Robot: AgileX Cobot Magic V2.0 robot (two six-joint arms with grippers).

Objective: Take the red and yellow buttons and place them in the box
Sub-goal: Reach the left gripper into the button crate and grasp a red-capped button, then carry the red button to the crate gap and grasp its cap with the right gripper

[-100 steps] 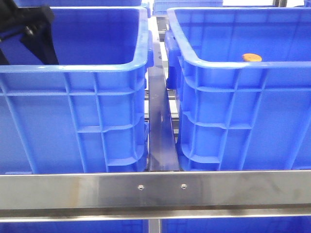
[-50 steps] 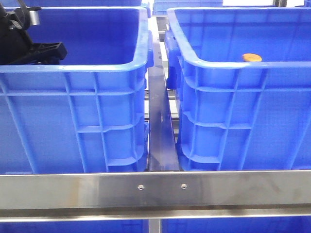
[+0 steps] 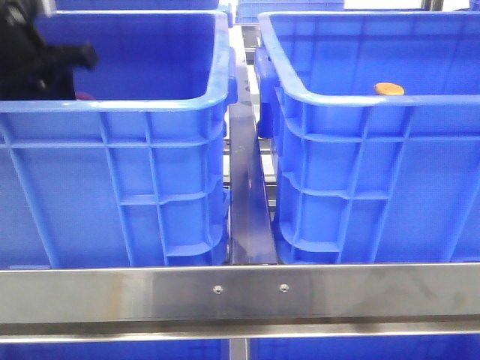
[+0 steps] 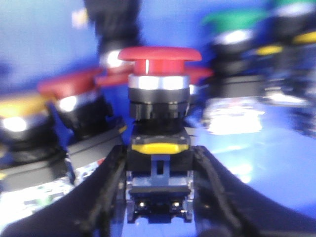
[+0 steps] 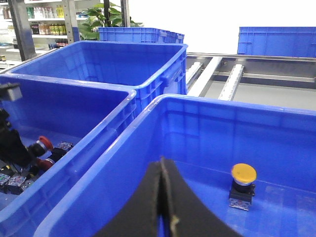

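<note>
Matte black throughout — left gripper (image 4: 159, 197) with two broad curved fingers (image 4: 106, 197), rough-textured inner edges. Right gripper (image 5: 164, 207) equally black, tapered fingers with a pale seam. Black left arm (image 3: 30, 56) — glossy casing.

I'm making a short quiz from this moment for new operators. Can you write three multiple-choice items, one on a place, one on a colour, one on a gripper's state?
1. Where is the yellow button?
A. In the right crate
B. On the metal rail
C. In the left gripper

2. What colour is the cap of the button between the left gripper's fingers?
A. Green
B. Red
C. White

3. How are the right gripper's fingers?
A. Wide open
B. Holding a button
C. Closed together, holding nothing

Answers: 1 A, it stands on that crate's floor; 2 B, the left wrist view shows a red dome; 3 C, the fingers meet with nothing between.
</note>
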